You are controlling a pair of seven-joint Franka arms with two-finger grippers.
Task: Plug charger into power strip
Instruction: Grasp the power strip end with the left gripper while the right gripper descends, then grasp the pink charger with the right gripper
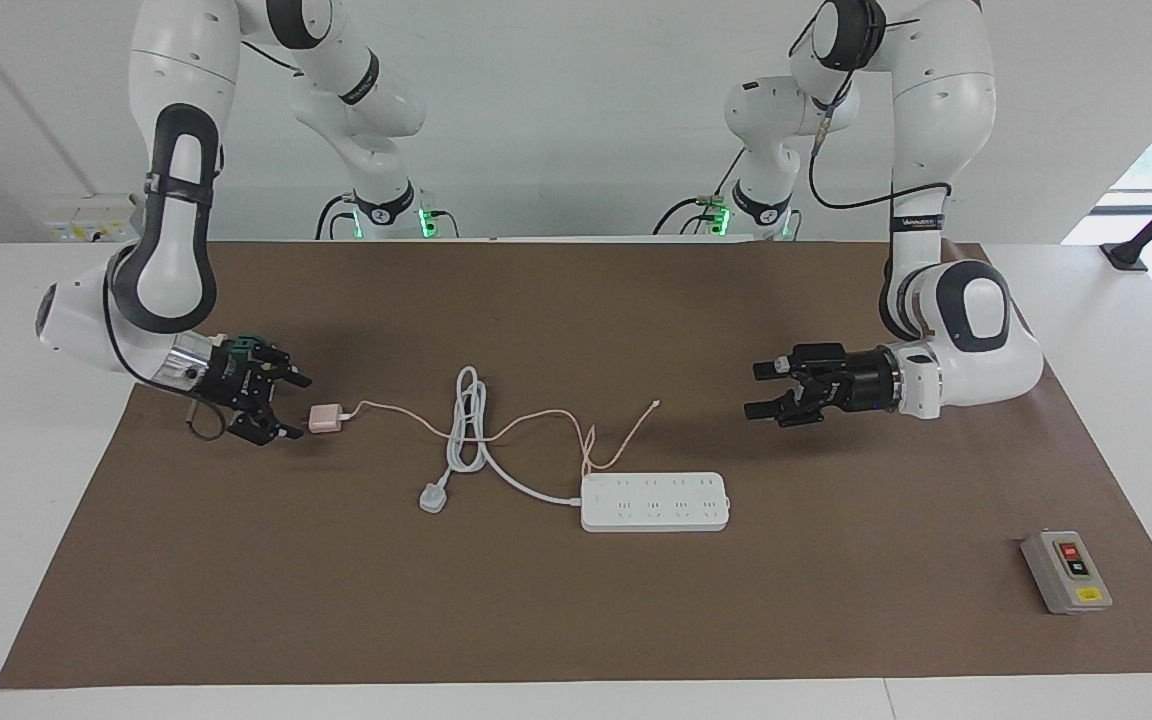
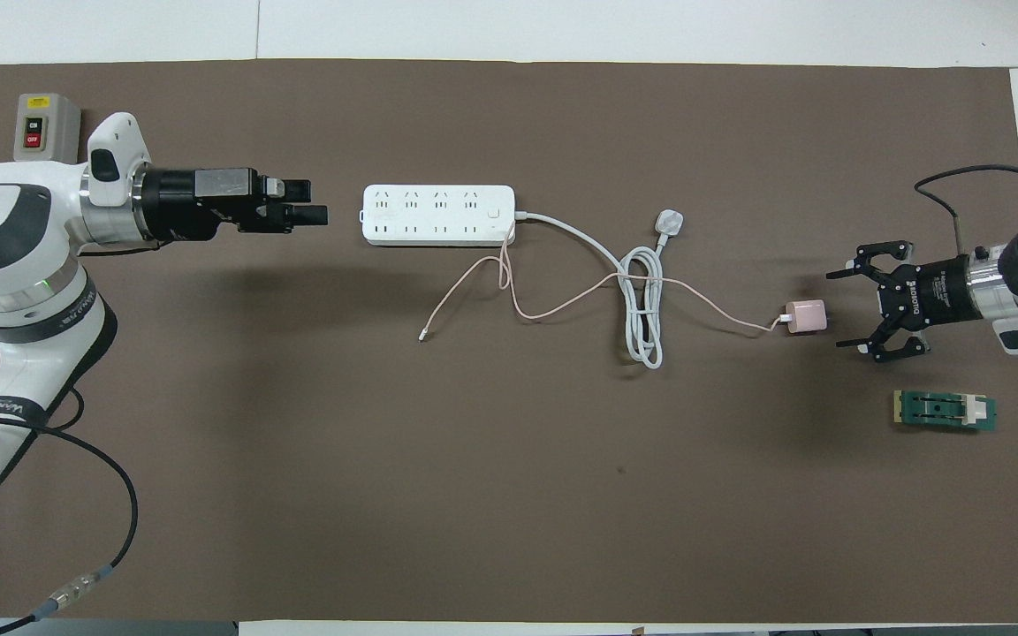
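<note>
The pale-pink charger (image 1: 324,417) (image 2: 805,316) lies on the brown mat toward the right arm's end. Its thin pink cable (image 1: 536,420) (image 2: 562,305) runs across the coiled white cord to a tiny connector (image 2: 421,336). My right gripper (image 1: 298,406) (image 2: 838,310) is open, low over the mat, its fingertips just short of the charger and not touching it. The white power strip (image 1: 656,502) (image 2: 438,215) lies flat mid-table. My left gripper (image 1: 752,391) (image 2: 316,200) is open and empty, held above the mat beside the strip toward the left arm's end.
The strip's thick white cord (image 1: 466,420) (image 2: 641,300) is coiled between strip and charger, ending in a white three-pin plug (image 1: 433,498) (image 2: 669,223). A grey switch box (image 1: 1066,572) (image 2: 46,126) sits toward the left arm's end. A green board (image 2: 945,412) lies by the right gripper.
</note>
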